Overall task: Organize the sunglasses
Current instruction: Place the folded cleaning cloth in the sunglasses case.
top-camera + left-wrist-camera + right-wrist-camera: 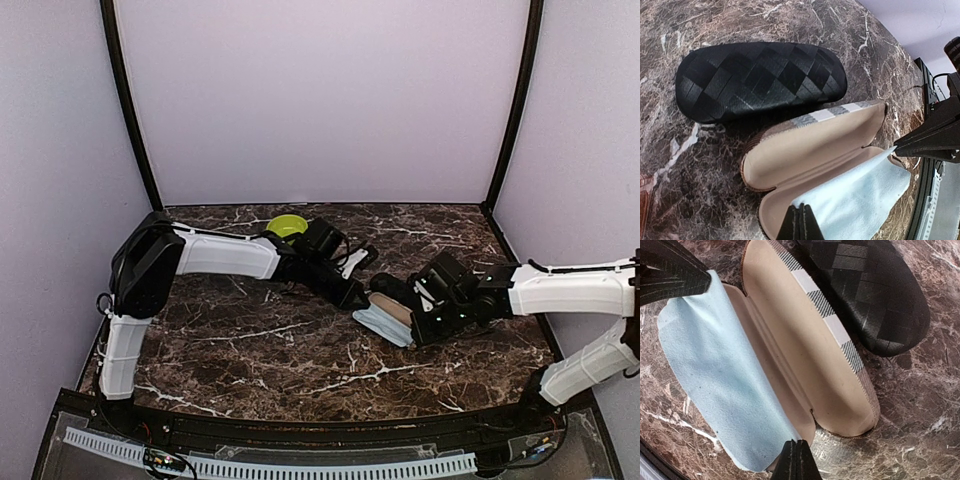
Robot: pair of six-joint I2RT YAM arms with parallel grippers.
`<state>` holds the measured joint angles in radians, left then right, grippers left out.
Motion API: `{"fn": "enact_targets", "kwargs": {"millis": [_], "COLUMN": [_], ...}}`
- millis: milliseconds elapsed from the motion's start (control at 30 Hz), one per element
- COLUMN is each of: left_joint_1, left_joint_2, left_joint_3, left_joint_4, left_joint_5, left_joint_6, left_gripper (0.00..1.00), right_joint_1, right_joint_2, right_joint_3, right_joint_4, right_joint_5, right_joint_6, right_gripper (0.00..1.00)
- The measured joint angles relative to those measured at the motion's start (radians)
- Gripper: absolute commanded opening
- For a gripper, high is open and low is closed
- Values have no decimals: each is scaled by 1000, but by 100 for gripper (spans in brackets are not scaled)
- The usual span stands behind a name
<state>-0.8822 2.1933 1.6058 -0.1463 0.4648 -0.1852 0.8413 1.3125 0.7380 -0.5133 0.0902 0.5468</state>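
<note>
The left claw (799,214) and right claw (796,449) each clamp the blue cloth (715,370) spilling from the open striped case (810,150) — black case (760,80) just behind. Only the left wrist view catches the sunglasses (644,197), probably — a reddish-brown sliver on the surface (790,25), cut off.

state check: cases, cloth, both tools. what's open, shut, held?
striped case: open, lid tilted up, visible lining bare.
black case: closed, lying beside the striped case.
blue cloth: draped over one half of the striped case, a corner at each tool.
left tool: shut, pinching one cloth corner.
right tool: shut, pinching the opposite corner.
</note>
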Motion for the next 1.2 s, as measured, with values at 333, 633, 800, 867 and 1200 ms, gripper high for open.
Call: {"fn": "enact_targets", "kwargs": {"millis": [333, 633, 800, 867, 1200], "left_joint_1": [0, -5, -8, -8, -8], "left_joint_2": [10, 37, 42, 42, 47], "left_joint_3": [11, 35, 43, 43, 47], "left_joint_4": [-24, -36, -39, -42, -53], "left_joint_5": [-5, -5, -5, -5, -7], "left_joint_6": [18, 32, 40, 42, 51], "left_gripper": [0, 0, 0, 0, 0], "right_joint_1": [-5, -6, -6, -6, -10], "right_joint_2": [27, 32, 32, 32, 32], "right_joint_3": [-7, -17, -21, -23, -24], "right_joint_4": [23, 29, 28, 28, 28], "right_joint_5": [-18, -25, -30, -32, -34], "right_joint_6": [-16, -19, -19, -19, -19], "right_gripper": [0, 0, 0, 0, 0]}}
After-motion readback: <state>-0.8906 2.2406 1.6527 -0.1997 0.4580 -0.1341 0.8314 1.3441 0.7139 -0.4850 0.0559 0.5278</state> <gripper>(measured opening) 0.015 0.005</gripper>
